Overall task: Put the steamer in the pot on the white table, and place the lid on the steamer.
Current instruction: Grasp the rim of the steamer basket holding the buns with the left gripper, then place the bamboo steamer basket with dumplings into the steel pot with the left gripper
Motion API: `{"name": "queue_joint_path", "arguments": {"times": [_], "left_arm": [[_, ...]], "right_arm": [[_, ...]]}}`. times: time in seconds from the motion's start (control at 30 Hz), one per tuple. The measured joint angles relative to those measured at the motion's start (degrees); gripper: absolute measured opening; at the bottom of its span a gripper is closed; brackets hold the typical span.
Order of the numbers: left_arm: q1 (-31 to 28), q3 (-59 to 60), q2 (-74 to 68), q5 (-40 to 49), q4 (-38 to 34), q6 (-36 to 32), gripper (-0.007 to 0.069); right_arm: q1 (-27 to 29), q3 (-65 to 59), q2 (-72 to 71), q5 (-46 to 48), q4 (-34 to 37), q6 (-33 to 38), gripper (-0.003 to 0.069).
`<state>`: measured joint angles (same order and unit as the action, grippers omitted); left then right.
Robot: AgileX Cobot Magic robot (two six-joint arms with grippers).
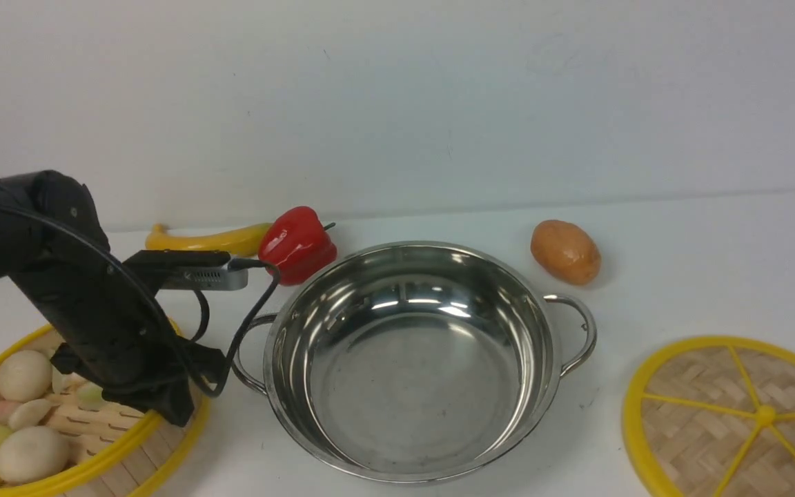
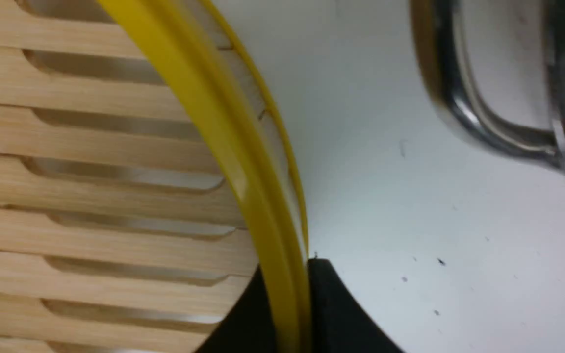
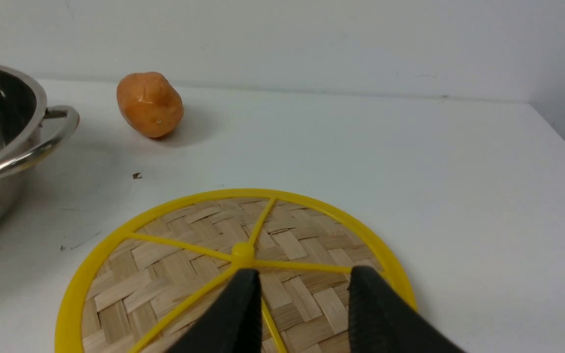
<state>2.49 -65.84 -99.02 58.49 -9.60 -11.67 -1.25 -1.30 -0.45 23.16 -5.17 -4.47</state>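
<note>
Left end effector (image 2: 291, 309) pinches steamer (image 2: 115, 206) at its rim.

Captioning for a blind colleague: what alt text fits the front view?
The left gripper clamps the steamer by its yellow rim at the near left of the white table, beside the empty pot. The lid lies flat at the near right; a potato and red pepper sit behind.

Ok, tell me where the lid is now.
In the front view the lid lies flat on the table at the near right, to the right of the pot and nearer than the potato, partly cut off by the frame's edge.
</note>
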Motion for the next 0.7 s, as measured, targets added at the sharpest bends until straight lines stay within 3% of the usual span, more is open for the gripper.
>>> {"name": "queue_joint_path", "arguments": {"times": [0.17,0.47,0.7], "left_arm": [[0.0,-4.91,0.02,6.7,2.16,1.21,0.0031],[0.13,-11.89,0.02,11.0,3.44,1.85,0.0031],[4.74,-17.11,0.02,11.85,4.05,1.98,0.0031]], "right_arm": [[0.0,0.0,0.0,0.0,0.0,0.0,0.0241],[0.0,0.0,0.0,0.0,0.0,0.0,0.0241],[0.0,0.0,0.0,0.0,0.0,0.0,0.0241]]}}
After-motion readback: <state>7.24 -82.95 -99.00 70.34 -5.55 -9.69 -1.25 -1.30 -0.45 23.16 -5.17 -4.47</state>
